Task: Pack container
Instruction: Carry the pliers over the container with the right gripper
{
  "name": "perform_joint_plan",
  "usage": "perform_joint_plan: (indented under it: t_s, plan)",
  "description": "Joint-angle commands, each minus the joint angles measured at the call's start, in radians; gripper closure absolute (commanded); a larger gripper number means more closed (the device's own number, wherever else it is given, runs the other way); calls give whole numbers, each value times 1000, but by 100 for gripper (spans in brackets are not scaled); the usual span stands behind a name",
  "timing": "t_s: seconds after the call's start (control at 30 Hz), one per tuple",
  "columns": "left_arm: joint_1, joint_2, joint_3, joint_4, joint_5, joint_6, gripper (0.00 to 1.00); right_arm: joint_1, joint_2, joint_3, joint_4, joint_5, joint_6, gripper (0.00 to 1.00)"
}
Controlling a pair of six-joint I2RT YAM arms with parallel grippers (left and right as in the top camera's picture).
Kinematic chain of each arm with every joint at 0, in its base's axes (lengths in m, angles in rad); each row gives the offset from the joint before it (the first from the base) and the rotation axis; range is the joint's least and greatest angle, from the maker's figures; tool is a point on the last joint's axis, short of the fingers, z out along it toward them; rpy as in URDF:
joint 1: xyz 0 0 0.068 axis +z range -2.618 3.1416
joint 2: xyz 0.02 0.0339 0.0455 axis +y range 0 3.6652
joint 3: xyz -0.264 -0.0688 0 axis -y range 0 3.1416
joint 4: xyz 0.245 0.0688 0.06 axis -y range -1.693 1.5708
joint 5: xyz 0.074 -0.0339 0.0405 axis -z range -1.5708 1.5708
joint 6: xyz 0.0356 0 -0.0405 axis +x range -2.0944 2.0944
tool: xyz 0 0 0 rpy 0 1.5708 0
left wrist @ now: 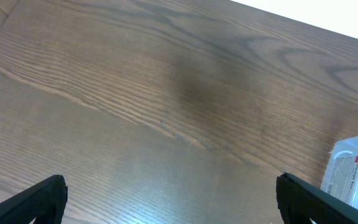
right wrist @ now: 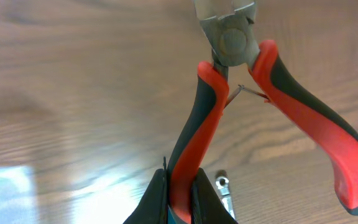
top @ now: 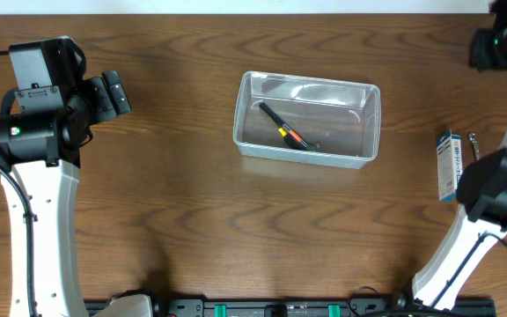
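Note:
The clear plastic container (top: 309,119) stands at the table's middle back, with a black tool with an orange and yellow band (top: 282,129) lying inside it. Its corner shows at the right edge of the left wrist view (left wrist: 352,171). My left gripper (left wrist: 169,199) is open and empty above bare wood at the far left. My right gripper (right wrist: 180,196) is shut on one handle of red-and-black pliers (right wrist: 229,93), which hang over the table at the far right. In the overhead view the pliers are hidden under the right arm.
A small blue-and-white box (top: 447,165) lies at the right edge by the right arm. A small metal wrench (right wrist: 224,190) lies on the wood under the pliers; it also shows in the overhead view (top: 474,145).

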Motion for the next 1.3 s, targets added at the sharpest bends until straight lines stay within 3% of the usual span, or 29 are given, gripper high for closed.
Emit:
perform_joint_plan:
  t_s: [0.0,0.3,0.7,1.27]
  plan:
    - [1,2,15,0,-16,14,2,81,-97,10,-17,-80,-51,99]
    - [2,2,15,0,-16,14,2,337,-218,10,-97,-75,-58,99]
    - [2,2,15,0,-16,13,2,660,-191,7,-190,-29,-56,99]
    - [2,2,15,0,-16,13,2,732,48,5,-244,-23,-45,99]
